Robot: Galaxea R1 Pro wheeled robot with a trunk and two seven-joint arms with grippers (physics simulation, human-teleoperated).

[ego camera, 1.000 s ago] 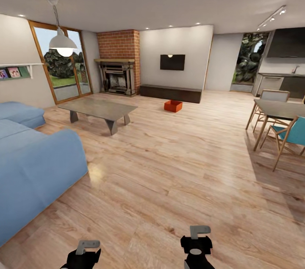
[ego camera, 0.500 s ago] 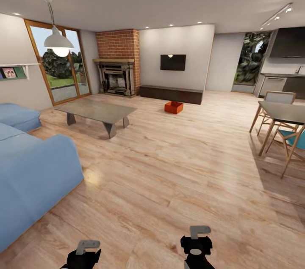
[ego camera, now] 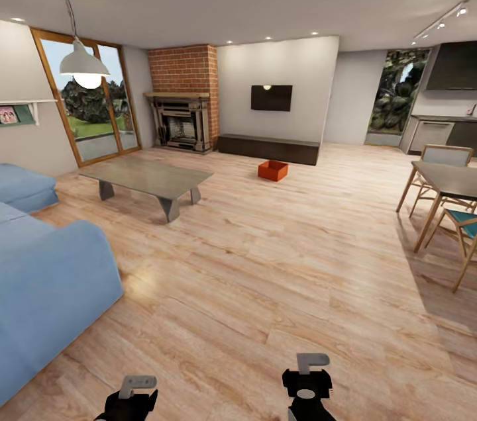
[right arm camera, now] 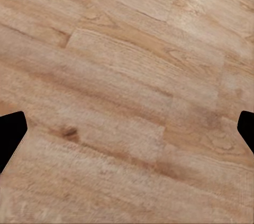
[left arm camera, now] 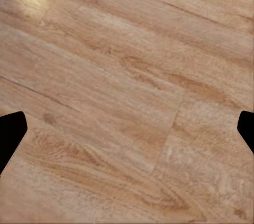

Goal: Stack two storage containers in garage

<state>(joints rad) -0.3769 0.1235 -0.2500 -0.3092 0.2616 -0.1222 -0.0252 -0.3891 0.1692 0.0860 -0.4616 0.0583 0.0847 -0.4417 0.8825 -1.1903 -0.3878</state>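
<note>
From the head camera I'm looking across the living room (ego camera: 265,255), its light wood-plank floor running from the bottom of the frame to the far wall. One orange-red storage container (ego camera: 272,170) sits on the planks just above the centre of the frame, in front of the long dark low cabinet (ego camera: 267,147) and below the wall TV (ego camera: 271,98); from here I can only make out one bin shape, so I can't say whether a second is with it. The brick fireplace (ego camera: 183,98) stands to the upper left of the bin, the grey coffee table (ego camera: 146,177) at mid left, and the blue sofa (ego camera: 46,262) takes the lower left. A dining table with chairs (ego camera: 445,190) is at the right edge. My left gripper (ego camera: 130,398) and right gripper (ego camera: 307,384) poke in at the bottom edge, well apart from the bin. In each wrist camera I see two dark fingertips at opposite edges over bare planks, so both sets of jaws are spread wide with nothing between them.
</note>
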